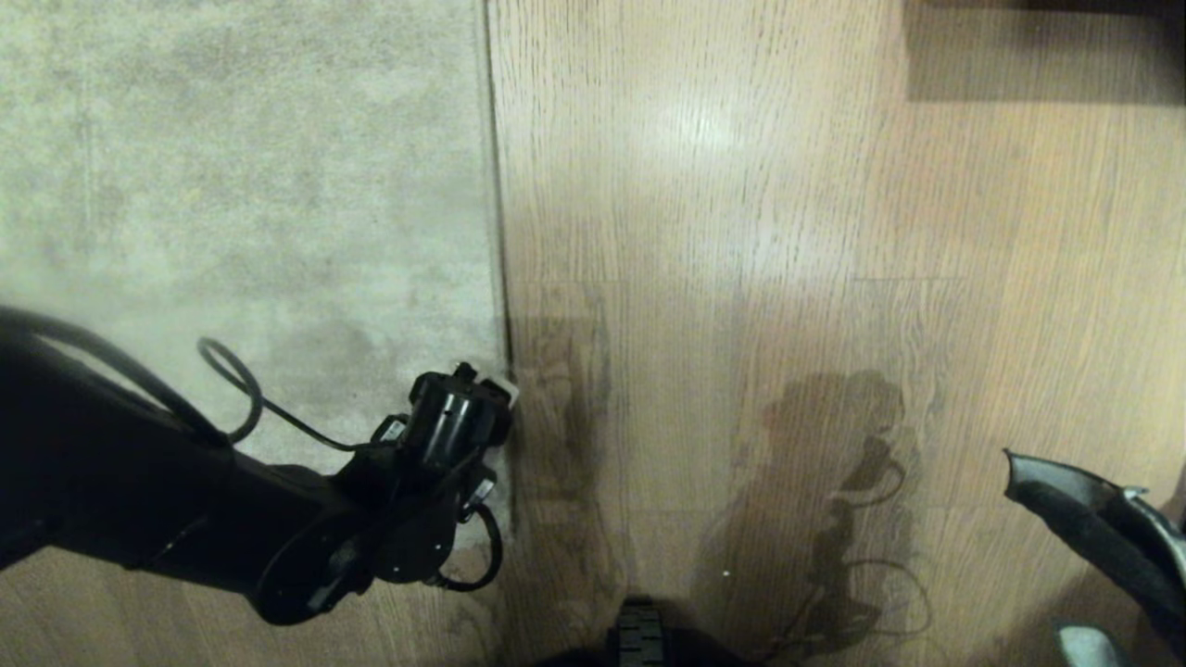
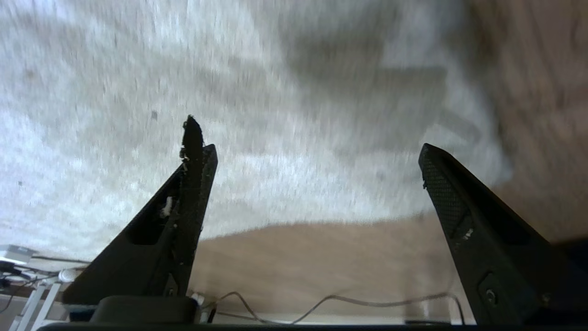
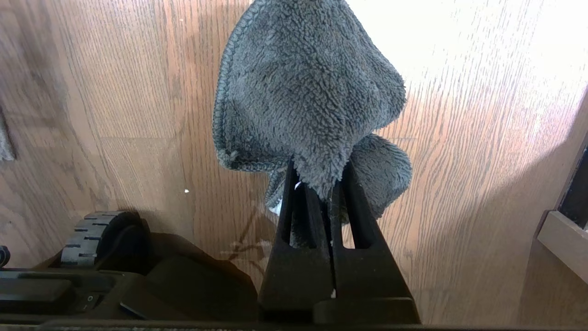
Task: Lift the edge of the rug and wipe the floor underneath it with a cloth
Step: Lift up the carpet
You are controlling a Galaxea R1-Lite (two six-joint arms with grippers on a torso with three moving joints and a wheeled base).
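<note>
Head view first, nearest the robot: the black left gripper (image 1: 496,394) hangs low at the near corner of the rug, its wrist housing hiding the fingertips. In the left wrist view its two black tapered fingers (image 2: 195,184) stand wide apart with nothing between them, pale pile filling the space beyond.

The rug edge (image 1: 498,204), the straight border of a large pale grey-beige mottled short-pile rug, runs directly away from that gripper toward the far side, lying flat on the floor (image 1: 741,232) of light brown wood-grain planks, which spreads to the robot's right of it. So the border's long axis points away from the robot, and the left arm is much the nearer one.

Well off to the right, the right gripper (image 3: 321,181) is clamped tight on the cloth (image 3: 303,87), a small dark grey fleecy rag, held above bare planks.
</note>
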